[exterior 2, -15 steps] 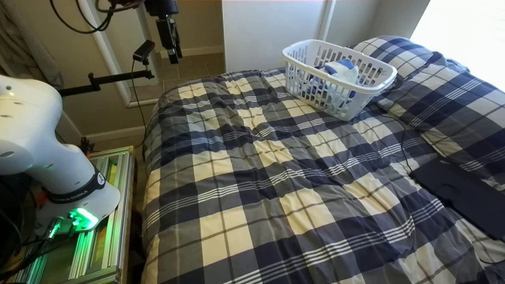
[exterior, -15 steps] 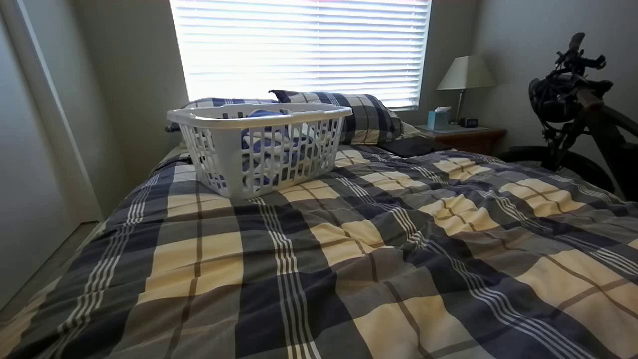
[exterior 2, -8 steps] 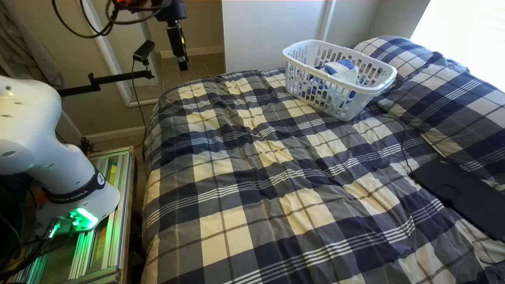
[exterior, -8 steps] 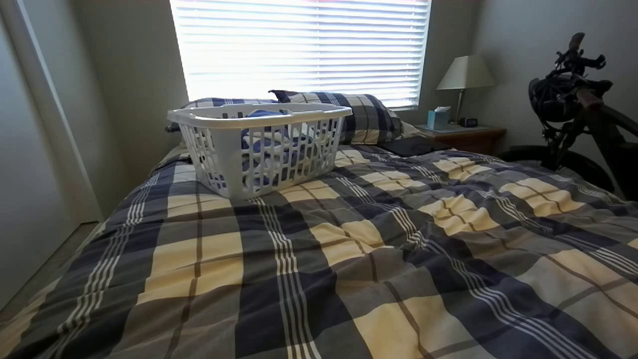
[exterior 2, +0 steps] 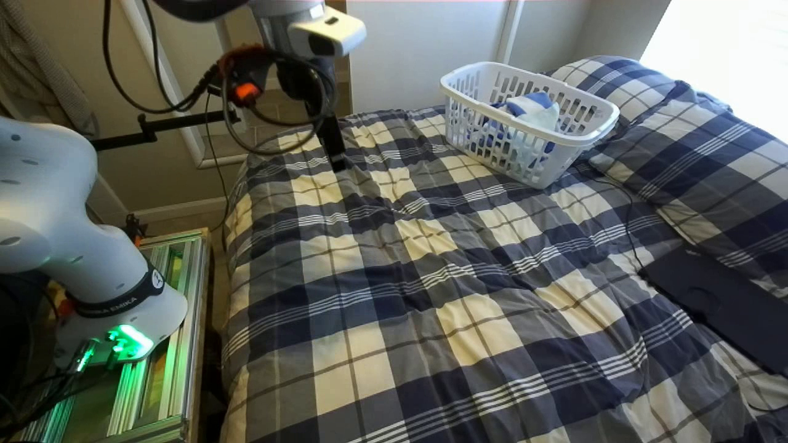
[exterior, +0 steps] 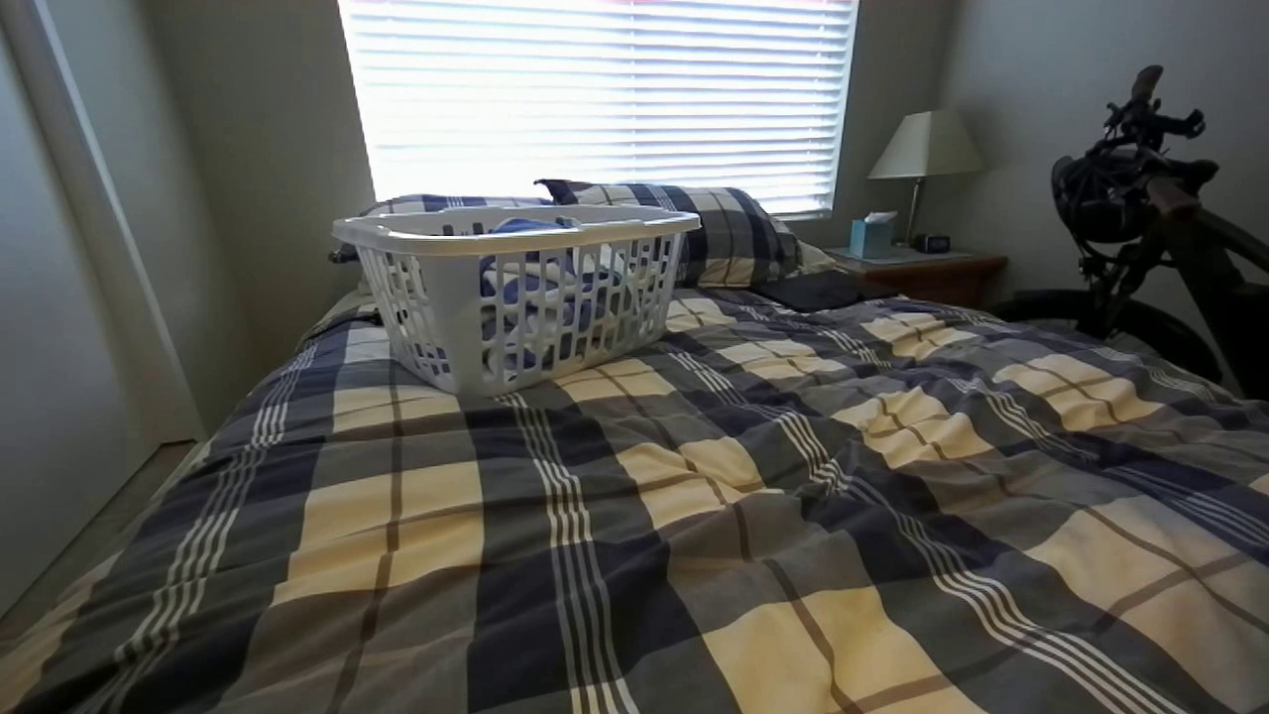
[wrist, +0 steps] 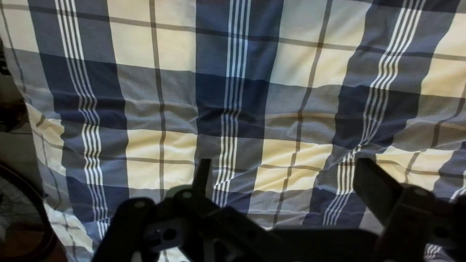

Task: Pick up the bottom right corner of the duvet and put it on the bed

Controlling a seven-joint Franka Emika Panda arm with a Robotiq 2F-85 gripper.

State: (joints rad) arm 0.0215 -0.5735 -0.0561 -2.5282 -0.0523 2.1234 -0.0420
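Observation:
The duvet (exterior: 585,555) is a navy, grey and cream plaid quilt spread wrinkled over the bed (exterior 2: 381,258) in both exterior views. My gripper (exterior 2: 337,165) hangs pointing down over the foot part of the duvet, on the far side in that exterior view. In the wrist view the gripper (wrist: 283,162) is open, with its fingers wide apart and nothing between them. The duvet (wrist: 233,91) fills most of that view below the fingers, apart from them. No distinct loose corner flap shows, so I cannot tell where the bottom right corner is.
A white laundry basket (exterior 2: 535,129) with blue and white cloth stands on the bed near the plaid pillows (exterior 2: 708,160). A flat black object (exterior 2: 714,301) with a cable lies by the pillows. A camera arm (exterior 2: 166,126) stands beyond the bed's foot. A nightstand (exterior: 922,266) is behind.
My gripper has moved down and to the right in an exterior view, from beyond the bed's foot to over the duvet. More of the wrist shows. The duvet looks unchanged.

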